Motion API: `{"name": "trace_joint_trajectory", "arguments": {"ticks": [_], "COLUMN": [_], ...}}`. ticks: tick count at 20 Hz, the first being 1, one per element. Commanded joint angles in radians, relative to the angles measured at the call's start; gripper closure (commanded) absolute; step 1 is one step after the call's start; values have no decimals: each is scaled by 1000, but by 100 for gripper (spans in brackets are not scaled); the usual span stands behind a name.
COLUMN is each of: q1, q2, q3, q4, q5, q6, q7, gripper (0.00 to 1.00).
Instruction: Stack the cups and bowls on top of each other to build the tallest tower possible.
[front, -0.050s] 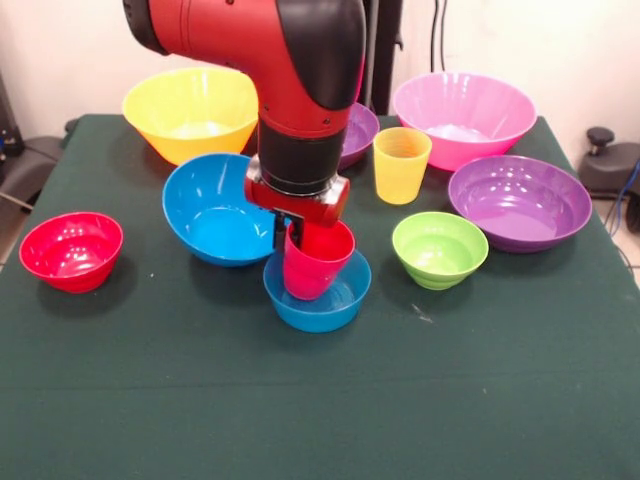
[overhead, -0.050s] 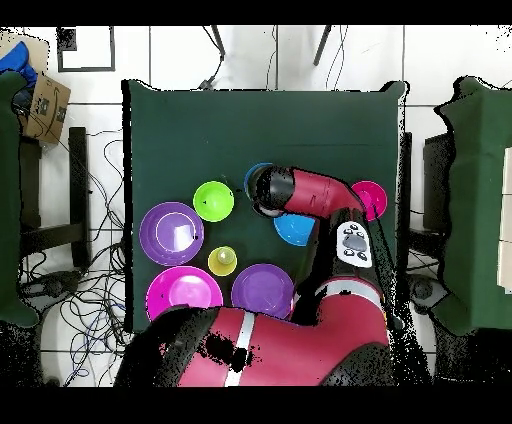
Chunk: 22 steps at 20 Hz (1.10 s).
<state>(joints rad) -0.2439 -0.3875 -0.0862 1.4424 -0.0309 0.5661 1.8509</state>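
Note:
My gripper (front, -0.050s: 296, 238) is shut on the rim of the red cup (front, -0.050s: 318, 262); one dark finger (front, -0.050s: 280, 232) shows outside the cup's wall. The cup tilts, with its lower end inside the small blue bowl (front, -0.050s: 318, 298). The medium blue bowl (front, -0.050s: 213, 210) sits just beside them. The yellow cup (front, -0.050s: 401, 164) stands upright next to the lime green bowl (front, -0.050s: 439, 249). The red bowl (front, -0.050s: 71, 251) stands alone near a side edge. In the overhead view the arm's wrist (overhead, -0.050s: 273, 190) covers the gripper and the red cup, and only the rim of the small blue bowl (overhead, -0.050s: 253, 173) shows.
A large yellow bowl (front, -0.050s: 190, 111) and a large pink bowl (front, -0.050s: 463, 117) stand at the back. One purple bowl (front, -0.050s: 519, 201) sits by the pink one, and another purple bowl (front, -0.050s: 359, 131) is partly behind the arm. The green-clothed table (front, -0.050s: 320, 420) ends close beyond the outer bowls.

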Motion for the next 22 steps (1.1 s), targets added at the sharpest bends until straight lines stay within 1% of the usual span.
{"name": "trace_joint_trajectory", "arguments": {"ticks": [1, 6, 13, 17, 19, 22], "q1": [-20, -33, -82, -98, -97, -83], "q2": [90, 89, 56, 62, 55, 48], "q3": [142, 167, 242, 271, 273, 256], "q4": [-11, -6, 42, 29, 26, 7], "q5": [-49, -48, -22, -14, -14, -22], "q6": [2, -13, -28, 0, 15, 50], "q7": [-45, -51, -55, -56, -48, -33], "gripper": [100, 100, 100, 100, 100, 100]}}
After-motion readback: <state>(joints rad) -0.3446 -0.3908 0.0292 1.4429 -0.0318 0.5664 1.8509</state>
